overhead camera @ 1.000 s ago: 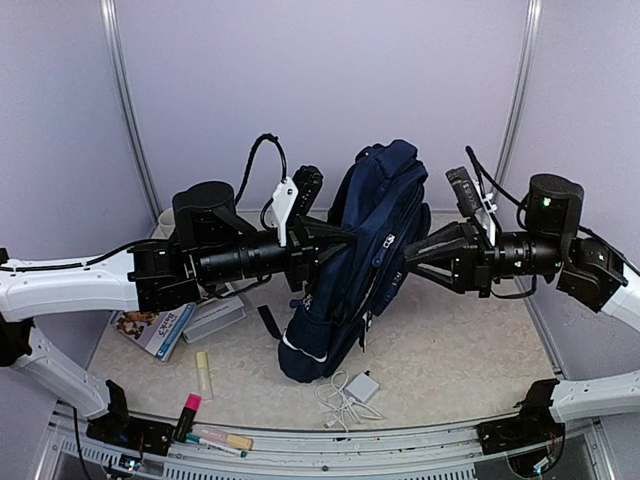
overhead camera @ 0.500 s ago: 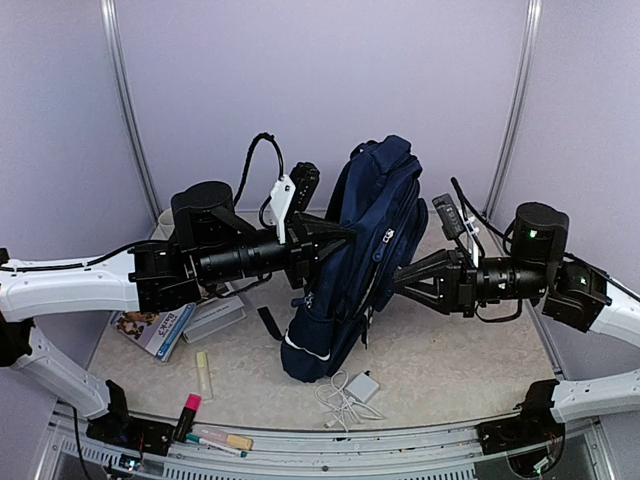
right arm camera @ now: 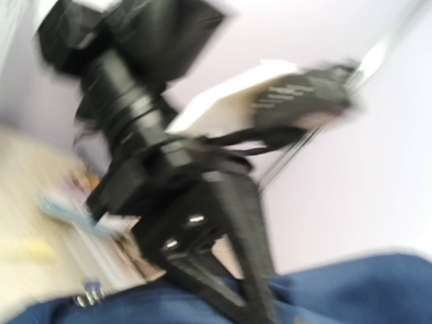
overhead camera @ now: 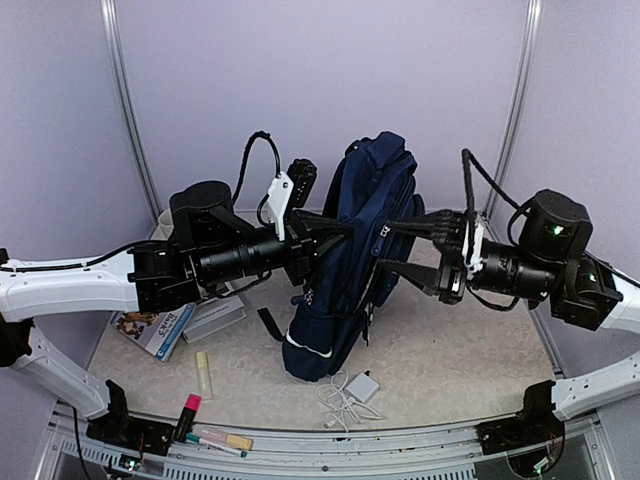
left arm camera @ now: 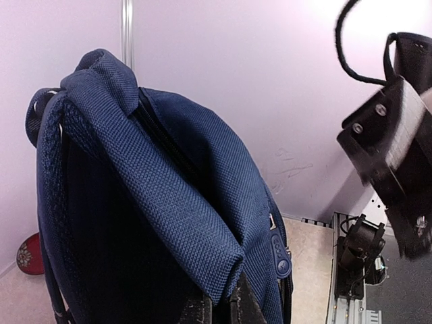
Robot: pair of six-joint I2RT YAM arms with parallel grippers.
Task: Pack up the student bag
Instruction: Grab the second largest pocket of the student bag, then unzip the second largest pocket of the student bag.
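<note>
holding upright: large dark navy fabric backpack (overhead camera: 345,290), top fold clamped in left fingers (left arm camera: 200,312). right fingers (overhead camera: 425,222) apart beside it; should take the opposite rim, spread mouth gently.

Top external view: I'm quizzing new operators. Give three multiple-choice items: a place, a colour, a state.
1. Where does the white charger lie?
A) on the table, at the base of the student bag
B) atop the bag
C) against the back wall

2. The student bag's colour?
A) red
B) green
C) dark navy

3. The left gripper is:
A) open
B) shut on bag fabric
C) out of view

Key: 1 A, it sits at the bag's near end; 2 C, its fabric is navy; 3 B, the left wrist view shows fabric pinched between its fingers.
</note>
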